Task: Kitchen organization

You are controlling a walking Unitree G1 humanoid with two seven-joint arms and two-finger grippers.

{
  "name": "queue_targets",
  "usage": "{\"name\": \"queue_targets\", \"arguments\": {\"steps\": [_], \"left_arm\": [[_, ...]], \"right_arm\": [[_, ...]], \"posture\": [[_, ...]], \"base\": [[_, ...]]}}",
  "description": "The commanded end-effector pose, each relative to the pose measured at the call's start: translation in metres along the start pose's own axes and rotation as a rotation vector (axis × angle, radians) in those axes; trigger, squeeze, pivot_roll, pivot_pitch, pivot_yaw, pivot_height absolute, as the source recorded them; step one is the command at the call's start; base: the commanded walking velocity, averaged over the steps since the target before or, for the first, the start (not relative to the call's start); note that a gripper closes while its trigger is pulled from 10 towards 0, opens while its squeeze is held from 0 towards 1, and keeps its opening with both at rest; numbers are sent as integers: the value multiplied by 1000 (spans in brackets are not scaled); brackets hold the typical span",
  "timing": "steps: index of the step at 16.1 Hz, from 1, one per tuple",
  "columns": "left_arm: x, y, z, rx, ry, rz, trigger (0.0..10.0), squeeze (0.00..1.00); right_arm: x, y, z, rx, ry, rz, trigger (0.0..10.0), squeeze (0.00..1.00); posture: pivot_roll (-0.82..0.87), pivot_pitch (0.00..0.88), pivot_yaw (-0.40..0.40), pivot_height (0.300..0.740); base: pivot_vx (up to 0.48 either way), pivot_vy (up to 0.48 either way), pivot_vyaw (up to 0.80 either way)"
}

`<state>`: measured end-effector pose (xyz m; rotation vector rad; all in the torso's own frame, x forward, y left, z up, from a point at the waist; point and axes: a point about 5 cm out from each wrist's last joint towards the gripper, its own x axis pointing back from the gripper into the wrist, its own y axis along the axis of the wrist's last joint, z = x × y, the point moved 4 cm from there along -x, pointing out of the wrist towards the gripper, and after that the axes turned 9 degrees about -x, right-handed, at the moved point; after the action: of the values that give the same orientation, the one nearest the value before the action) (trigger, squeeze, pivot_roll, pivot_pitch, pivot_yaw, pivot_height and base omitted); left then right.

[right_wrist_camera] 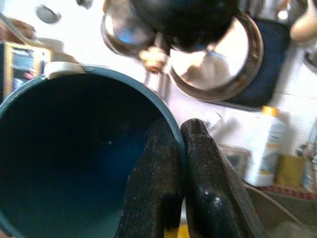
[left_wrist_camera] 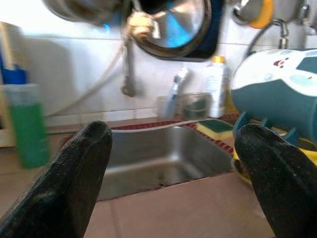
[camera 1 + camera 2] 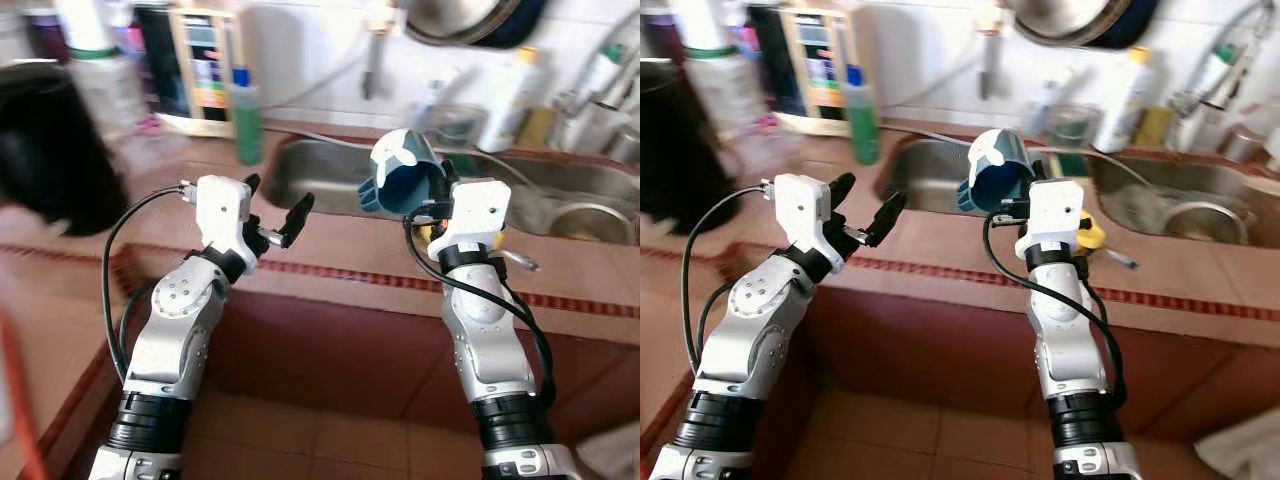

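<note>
Nearest us, both our arms reach over the reddish tiled counter [image 3: 330, 290]. Our left pincer [image 3: 275, 215] hovers empty, fingers spread apart, seemingly free for whatever comes next. Our right pincer [image 1: 181, 144] pinches the rim of a blue cup [image 3: 400, 180], one finger inside, one outside, holding it tilted above the counter edge, likely for carrying. Beyond lies the steel sink [image 3: 320, 180], with a green bottle [image 3: 247, 120] beside it.
</note>
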<state>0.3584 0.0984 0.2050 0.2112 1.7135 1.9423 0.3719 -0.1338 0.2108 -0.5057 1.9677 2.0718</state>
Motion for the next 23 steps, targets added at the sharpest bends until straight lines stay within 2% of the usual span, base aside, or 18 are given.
{"name": "queue_targets", "arguments": {"steps": [1, 17, 21, 23], "left_arm": [[-1, 7, 0, -18, -10, -22, 10000, 0], [-1, 8, 0, -16, -1, -20, 10000, 0], [-2, 6, -3, 16, -19, 3, 10000, 0], [0, 0, -12, -9, -77, 62, 10000, 0]], "right_arm": [[-3, 6, 1, 1, 3, -27, 10000, 0], [-4, 6, 3, 2, 13, -23, 10000, 0], [-4, 1, 1, -4, 1, 3, 10000, 0], [-5, -10, -8, -49, -54, 77, 10000, 0]], "posture": [[-120, 0, 3, 740], [-118, 0, -4, 740], [-117, 0, -4, 740], [-116, 0, -4, 740]], "base": [[435, 0, 0], [432, 0, 0], [0, 0, 0], [0, 0, 0]]}}
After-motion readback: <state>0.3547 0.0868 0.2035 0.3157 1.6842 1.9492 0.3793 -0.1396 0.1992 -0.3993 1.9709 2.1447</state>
